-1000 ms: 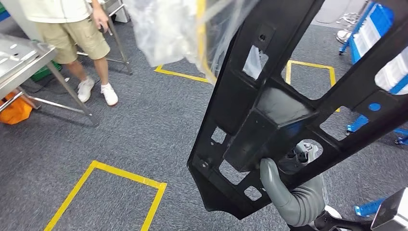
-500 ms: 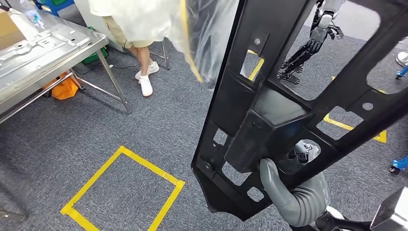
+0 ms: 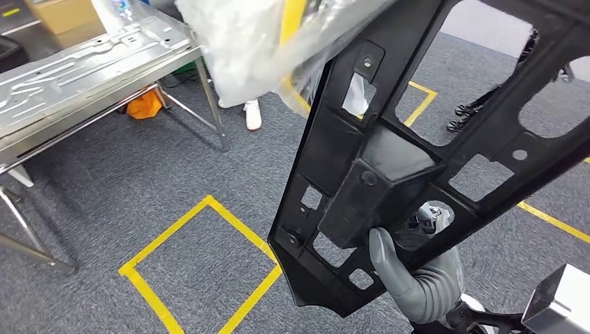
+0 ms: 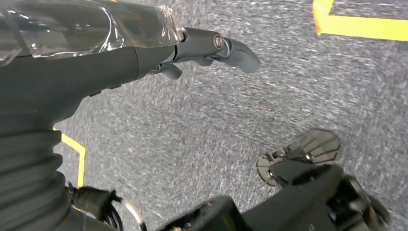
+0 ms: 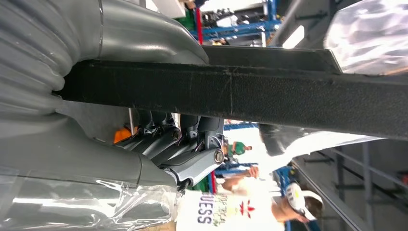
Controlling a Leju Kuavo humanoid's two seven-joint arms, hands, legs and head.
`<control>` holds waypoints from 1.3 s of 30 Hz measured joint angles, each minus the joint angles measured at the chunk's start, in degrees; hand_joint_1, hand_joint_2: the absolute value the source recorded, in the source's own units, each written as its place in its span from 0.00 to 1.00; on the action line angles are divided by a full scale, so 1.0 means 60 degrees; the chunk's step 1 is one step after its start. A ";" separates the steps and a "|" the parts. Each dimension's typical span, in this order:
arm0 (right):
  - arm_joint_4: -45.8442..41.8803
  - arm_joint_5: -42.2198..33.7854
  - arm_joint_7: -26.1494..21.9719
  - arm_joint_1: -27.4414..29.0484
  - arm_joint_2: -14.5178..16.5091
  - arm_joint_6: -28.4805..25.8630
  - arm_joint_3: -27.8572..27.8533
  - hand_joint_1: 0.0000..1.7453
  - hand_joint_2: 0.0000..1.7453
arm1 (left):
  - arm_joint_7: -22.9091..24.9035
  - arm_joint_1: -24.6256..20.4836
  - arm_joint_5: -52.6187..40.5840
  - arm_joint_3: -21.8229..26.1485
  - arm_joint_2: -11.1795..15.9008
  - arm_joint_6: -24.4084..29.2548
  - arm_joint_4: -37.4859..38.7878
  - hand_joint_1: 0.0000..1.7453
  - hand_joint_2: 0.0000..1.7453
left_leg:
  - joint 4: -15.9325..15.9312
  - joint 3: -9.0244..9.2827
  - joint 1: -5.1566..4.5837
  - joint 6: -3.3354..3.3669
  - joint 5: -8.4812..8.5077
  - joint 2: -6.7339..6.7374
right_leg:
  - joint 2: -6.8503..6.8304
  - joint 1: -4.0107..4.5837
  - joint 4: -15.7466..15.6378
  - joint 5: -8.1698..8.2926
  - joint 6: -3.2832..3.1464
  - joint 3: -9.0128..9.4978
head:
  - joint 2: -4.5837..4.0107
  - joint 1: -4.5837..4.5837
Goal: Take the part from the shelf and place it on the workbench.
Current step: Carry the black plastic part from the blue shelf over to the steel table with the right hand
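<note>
The part (image 3: 389,160) is a large black plastic frame with several cut-outs; clear plastic film (image 3: 264,49) hangs from its upper end. My right hand (image 3: 417,278) grips its lower edge from below and holds it tilted in front of me, above the carpet. In the right wrist view the thumb lies over the part's black edge (image 5: 288,96) and the dark fingers (image 5: 187,149) curl under it. The metal workbench (image 3: 83,69) stands at the far left. My left hand (image 4: 207,48) hangs over the carpet with its fingers stretched out and nothing in them.
A yellow tape square (image 3: 202,271) marks the grey carpet before the bench. An orange bag (image 3: 146,103) lies under the bench and a cardboard box (image 3: 62,10) sits on it. A person's white shoe (image 3: 252,115) shows behind the film. Another robot's dark legs (image 3: 480,104) stand at the back right.
The whole view has swung round, so the camera has moved: the workbench has come further into view at the left. The part stays in my right hand as before.
</note>
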 joint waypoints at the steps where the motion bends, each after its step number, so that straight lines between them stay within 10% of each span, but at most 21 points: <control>1: 0.0007 0.0005 0.0054 0.0001 -0.0007 -0.0020 -0.0004 1.00 1.00 | 0.0025 0.0005 0.0006 -0.0002 0.0014 0.0000 0.0001 0.00 1.00 | -0.0064 0.0070 0.0045 0.0053 0.0030 -0.0121 | 0.0221 -0.0005 0.0249 -0.0167 0.0031 -0.0072 | 0.0000 0.0011; 3: 0.0025 0.0017 0.0188 0.0037 -0.0045 -0.0082 -0.0012 1.00 1.00 | 0.0059 0.0022 0.0013 -0.0006 0.0029 0.0000 0.0003 0.00 1.00 | -0.0119 0.0146 0.0084 0.0132 0.0050 -0.0360 | 0.0782 -0.0026 0.1380 -0.0720 0.0066 -0.0603 | 0.0000 0.0046; 6: 0.0063 0.0018 0.0423 0.0084 -0.0122 -0.0192 -0.0036 1.00 1.00 | 0.0074 0.0057 0.0015 -0.0016 0.0033 -0.0003 0.0004 0.00 1.00 | -0.0106 0.0153 0.0080 0.0158 0.0035 -0.0779 | 0.0982 -0.0035 0.2715 -0.1020 0.0100 -0.1452 | 0.0001 0.0075; 10: 0.0119 -0.0013 0.0613 0.0060 -0.0213 -0.0240 -0.0121 1.00 1.00 | -0.0046 0.0072 0.0025 -0.0039 0.0016 0.0007 0.0004 0.00 1.00 | 0.0001 0.0161 0.0120 0.0045 -0.0035 -0.1359 | 0.1513 -0.0124 0.0557 0.0287 0.0116 -0.0661 | 0.0001 0.0079; 14: 0.0182 -0.0160 0.0699 0.0010 -0.0276 -0.0232 -0.0212 1.00 1.00 | -0.0301 0.0130 0.0090 -0.0043 0.0018 0.0118 0.0004 0.00 1.00 | 0.0047 0.0007 0.0157 -0.0173 -0.0052 -0.1644 | 0.1548 -0.0076 0.0023 0.0431 -0.0070 -0.0465 | 0.0001 0.0078; 18: 0.0242 -0.0291 0.0606 -0.0046 -0.0287 -0.0152 -0.0250 1.00 1.00 | -0.0424 0.0128 0.0221 -0.0042 0.0008 0.0264 0.0004 0.00 1.00 | 0.1496 -0.0713 0.0144 -0.0345 -0.0776 -0.0666 | 0.1104 -0.0065 -0.0015 0.0415 -0.0271 -0.0408 | 0.0001 0.0014; 21: 0.0288 -0.0260 0.0500 -0.0037 -0.0290 -0.0100 -0.0248 1.00 1.00 | -0.0453 0.0102 0.0260 -0.0040 0.0015 0.0280 0.0004 0.00 1.00 | 0.3107 -0.1595 0.0187 -0.0419 -0.1292 -0.0451 | 0.0706 -0.0036 -0.0013 0.0346 -0.0324 -0.0357 | 0.0000 0.0002; 27: 0.0322 -0.0220 0.0289 -0.0094 -0.0281 0.0013 -0.0250 1.00 1.00 | -0.0562 0.0072 0.0300 -0.0040 0.0019 0.0305 0.0004 0.00 1.00 | 0.0206 -0.0170 0.0038 -0.0224 0.0013 0.0317 | 0.0063 0.0032 -0.0011 0.0110 -0.0142 -0.0083 | 0.0001 0.0006; 30: 0.0359 -0.0237 0.0241 -0.0153 -0.0266 0.0071 -0.0255 1.00 1.00 | -0.0578 0.0098 0.0295 -0.0040 0.0015 0.0290 0.0004 0.00 1.00 | 0.0097 -0.0155 0.0006 -0.0089 0.0021 0.0020 | -0.0108 0.0022 -0.0028 0.0008 0.0000 0.0020 | 0.0001 0.0012; 32: 0.0375 -0.0225 0.0221 -0.0182 -0.0256 0.0096 -0.0270 1.00 1.00 | -0.0616 0.0101 0.0325 -0.0041 0.0002 0.0289 0.0004 0.00 1.00 | 0.0017 -0.0067 0.0073 0.0021 0.0055 -0.0200 | 0.0315 -0.0013 0.0444 -0.0317 0.0067 -0.0130 | 0.0002 0.0032; 36: 0.0437 -0.0190 0.0208 -0.0151 -0.0258 0.0110 -0.0291 1.00 1.00 | -0.0665 0.0056 0.0353 -0.0040 -0.0031 0.0288 0.0004 0.00 1.00 | 0.0009 -0.0003 0.0101 0.0138 0.0030 -0.0616 | 0.0989 -0.0033 0.2742 -0.1189 0.0123 -0.1402 | 0.0001 0.0099; 39: 0.0468 -0.0175 0.0202 -0.0148 -0.0257 0.0104 -0.0312 1.00 1.00 | -0.0676 0.0059 0.0368 -0.0041 -0.0046 0.0288 0.0004 0.00 1.00 | 0.0032 0.0086 0.0131 0.0081 -0.0039 -0.0862 | 0.1021 -0.0066 0.1613 -0.0200 0.0149 -0.1122 | 0.0001 0.0112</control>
